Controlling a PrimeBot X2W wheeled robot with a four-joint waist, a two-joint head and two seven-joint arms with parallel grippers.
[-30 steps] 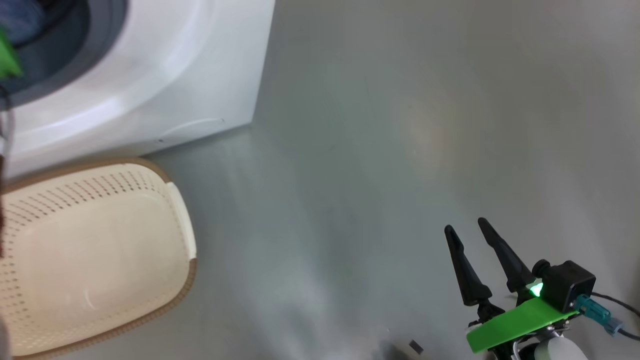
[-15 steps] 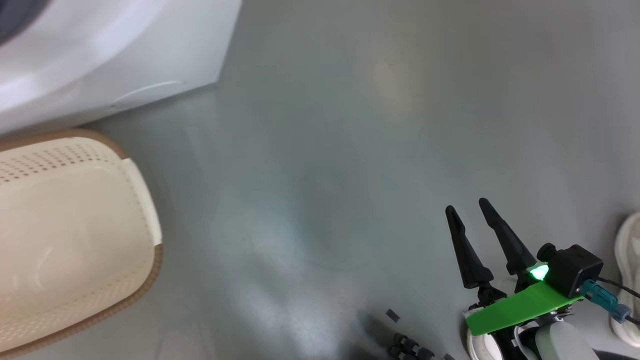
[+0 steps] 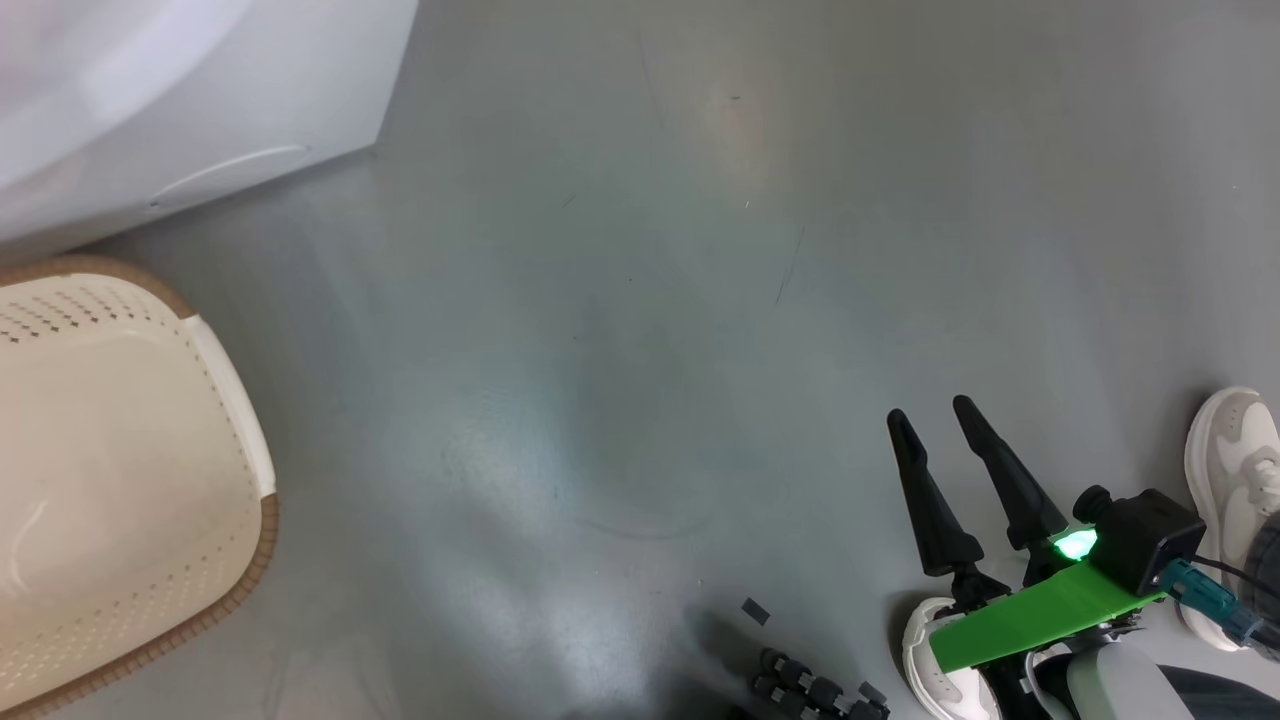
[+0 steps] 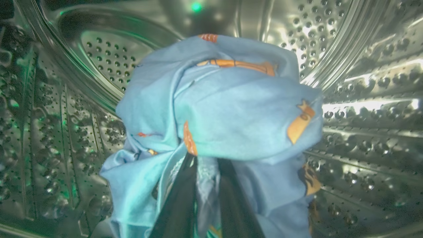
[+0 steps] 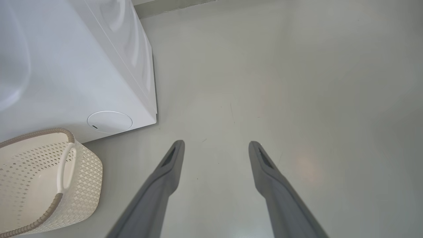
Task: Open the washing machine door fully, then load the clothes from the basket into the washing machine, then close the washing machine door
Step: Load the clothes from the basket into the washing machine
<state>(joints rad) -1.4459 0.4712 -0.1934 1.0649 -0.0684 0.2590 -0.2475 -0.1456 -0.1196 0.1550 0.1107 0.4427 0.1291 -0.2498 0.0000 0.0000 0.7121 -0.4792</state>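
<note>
Blue cloth sits closest to us: our left gripper (image 4: 205, 162) pinches the clothes (image 4: 224, 109), its two dark fingers drawn nearly together with a fold of the light fabric caught between them. The garment, printed with orange-brown figures, bunches up over the fingertips and hangs down on both sides of them. Beyond it we see the steel drum (image 4: 363, 82) curving all round, its perforated wall tinted green in places. So the clothes are inside the washing machine (image 5: 66, 66); whether they touch the drum we cannot tell.

On our other side, our right gripper (image 3: 930, 412) holds nothing, its fingers spread wide above the grey floor (image 3: 640, 300). Near it a person's white shoe (image 3: 1225, 450) stands on the floor, and a second shoe (image 3: 925, 660) shows under the gripper's base.

Further off to our left stands the basket (image 3: 225, 400), cream plastic with a brown rim, its bare bottom showing. Behind it rises the washing machine's white front, close to the basket. The round cover (image 5: 109, 121) at the machine's base lies just past the basket's near handle (image 5: 64, 165).
</note>
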